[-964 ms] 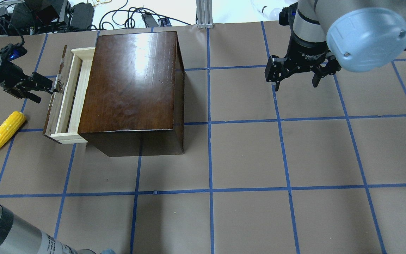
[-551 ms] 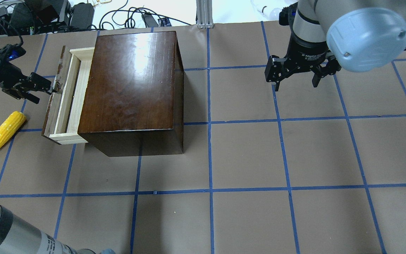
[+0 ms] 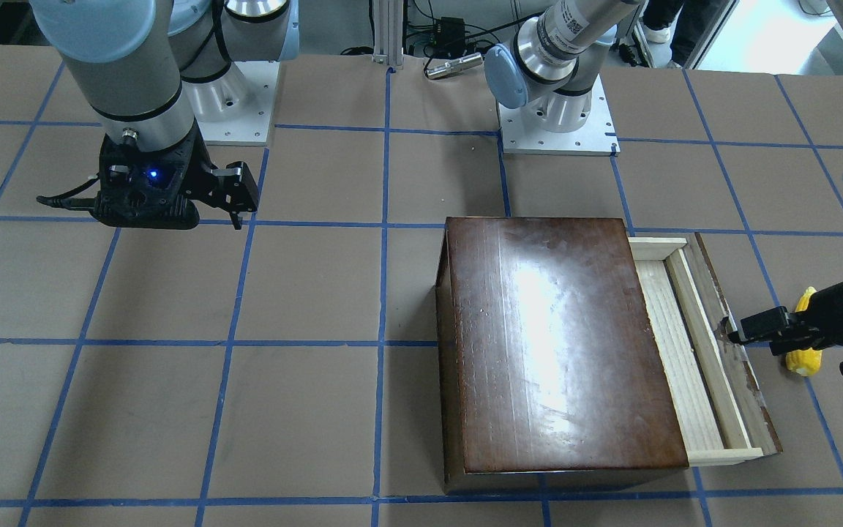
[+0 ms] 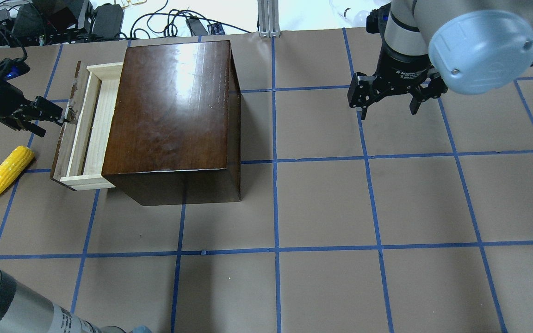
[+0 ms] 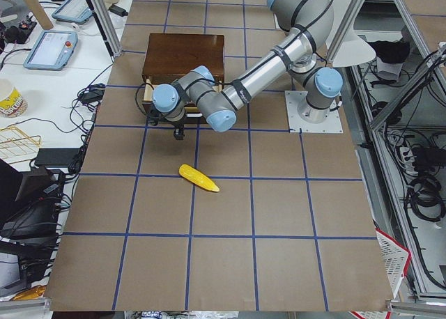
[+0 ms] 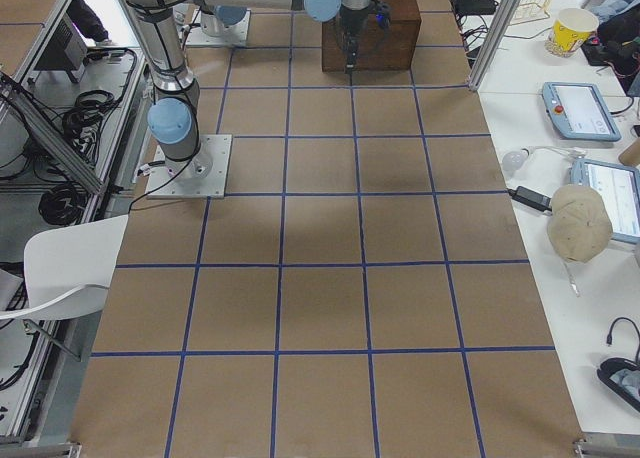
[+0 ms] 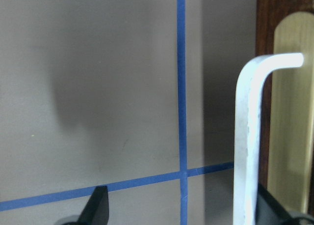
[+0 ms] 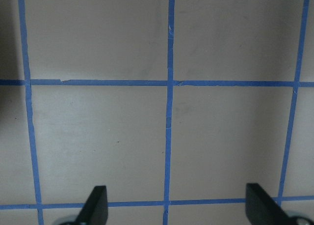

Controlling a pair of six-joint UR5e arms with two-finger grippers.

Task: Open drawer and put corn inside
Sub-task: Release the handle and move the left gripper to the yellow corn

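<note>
Overhead exterior shows my left gripper (image 4: pixel 53 123) at the front of the drawer (image 4: pixel 91 134), which stands partly out of the dark box (image 4: pixel 169 106). My fingers are spread, with one just beside the metal pull (image 7: pixel 247 136). The corn (image 4: pixel 6 173) lies on the table (image 4: pixel 322 203) near the drawer front. My right gripper (image 4: pixel 389 112) hangs spread wide, well apart

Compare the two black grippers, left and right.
The black two-finger left gripper points steeply down, straddling the small metal pull of the pale wooden drawer; the black two-finger right gripper points straight down over the brown table, far from the dark-brown box. Both are open, gripping nothing.
</note>
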